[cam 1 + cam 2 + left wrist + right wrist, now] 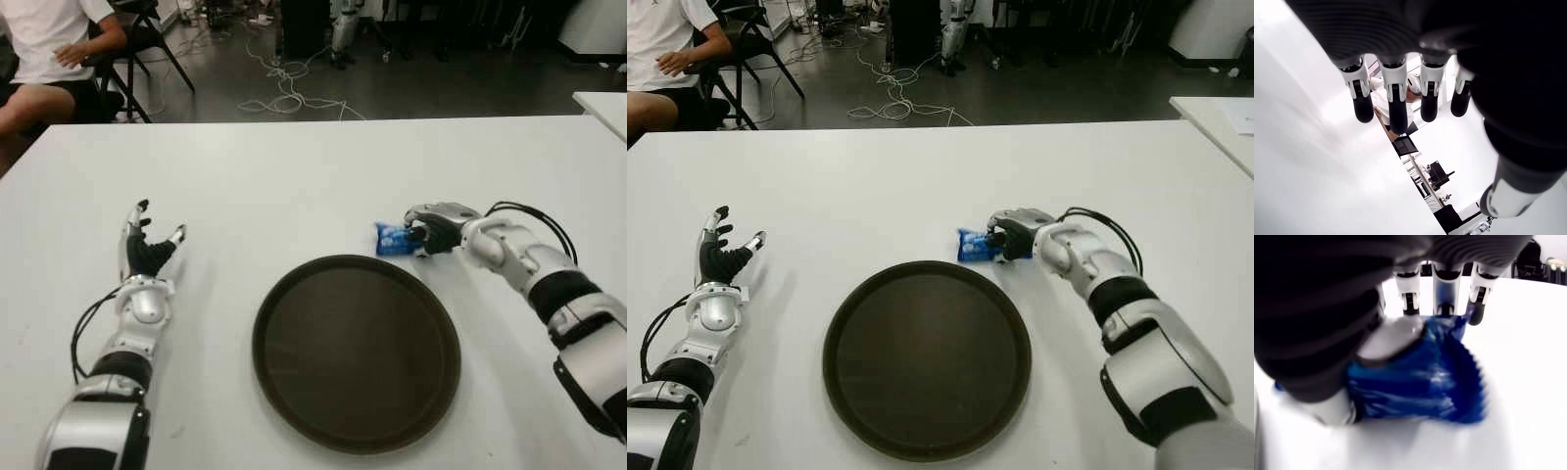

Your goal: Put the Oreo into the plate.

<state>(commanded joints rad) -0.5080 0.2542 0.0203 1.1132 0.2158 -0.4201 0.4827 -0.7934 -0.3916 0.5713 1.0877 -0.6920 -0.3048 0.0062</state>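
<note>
Now pinching the crinkly Oreo [393, 239] packet with right robot hand [431, 233]; could slip short of plate [357, 351].

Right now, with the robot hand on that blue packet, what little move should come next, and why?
Probably a small lift, then a short carry toward the plate. The right robot hand has its fingers closed around the blue Oreo packet, which sits on the table just beyond the plate's far rim, not in it. The left robot hand shows open, left of the plate.
</note>
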